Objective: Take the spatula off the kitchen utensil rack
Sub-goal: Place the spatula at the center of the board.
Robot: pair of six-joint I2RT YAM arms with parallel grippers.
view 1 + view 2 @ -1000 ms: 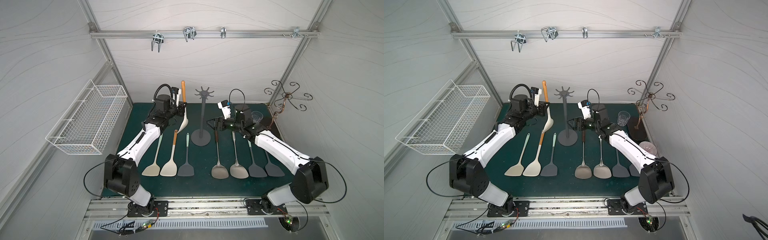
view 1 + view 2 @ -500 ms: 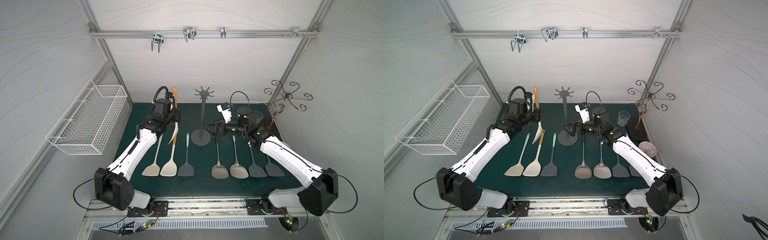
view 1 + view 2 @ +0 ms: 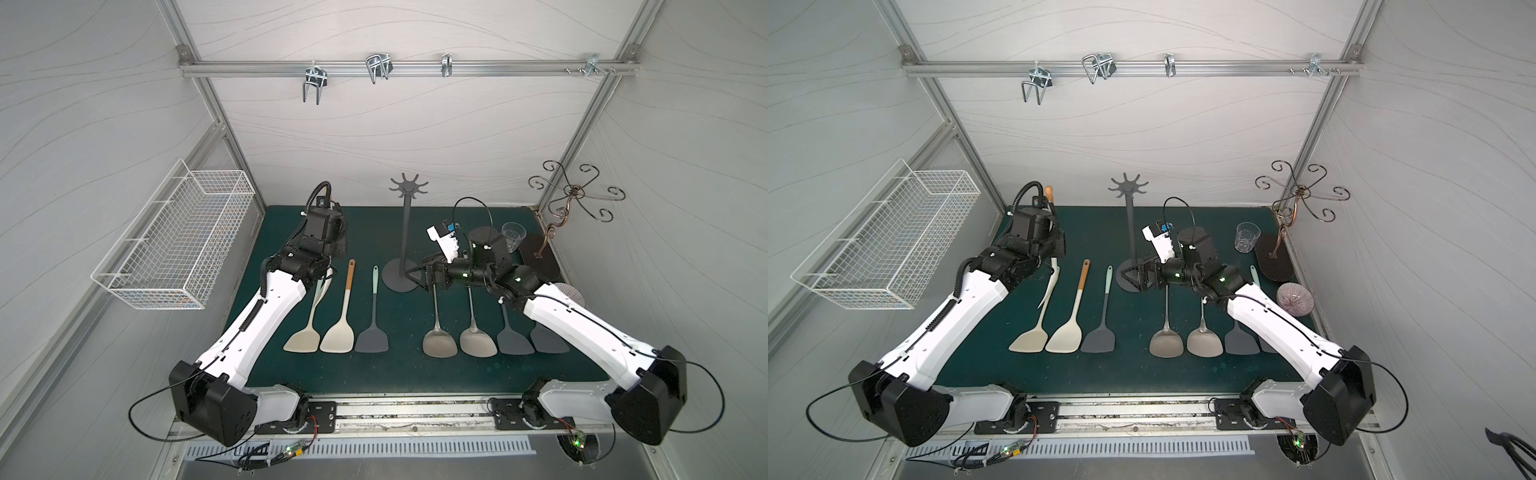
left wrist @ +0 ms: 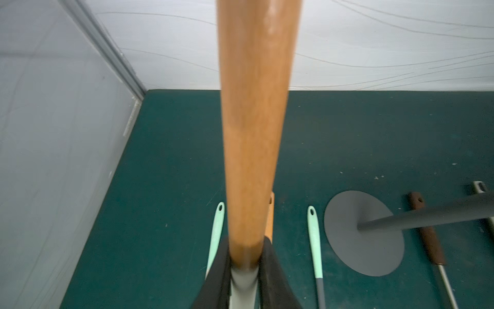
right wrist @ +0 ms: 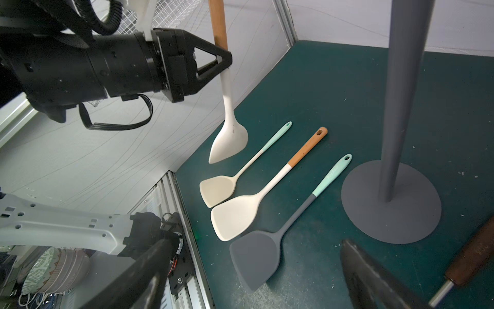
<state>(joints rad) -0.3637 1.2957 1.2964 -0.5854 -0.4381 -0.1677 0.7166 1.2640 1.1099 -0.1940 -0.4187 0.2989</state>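
The spatula point(image 5: 229, 133) has a wooden handle and a cream blade. It hangs upright above the green mat, left of the kitchen utensil rack point(image 3: 408, 232), and touches neither. My left gripper point(image 4: 244, 256) is shut on it where the wood meets the white neck, which also shows in a top view point(image 3: 1054, 272). Nothing hangs on the hooks of the rack's dark grey crown point(image 3: 1128, 188). My right gripper point(image 5: 254, 248) is open and holds nothing. It is low beside the rack's disc base point(image 5: 390, 208), and in both top views it sits at the base's right side point(image 3: 419, 279).
Three spatulas point(image 3: 338, 328) lie in a row left of the rack, and several more point(image 3: 440, 340) lie to its right. A white wire basket point(image 3: 174, 241) hangs on the left wall. At the back right are a copper scrolled stand point(image 3: 571, 195), a clear cup point(image 3: 1246, 237) and a bowl point(image 3: 1295, 299).
My left arm has carried the spatula left and down, away from the rack. My right gripper has opened wider and dropped beside the rack's base.
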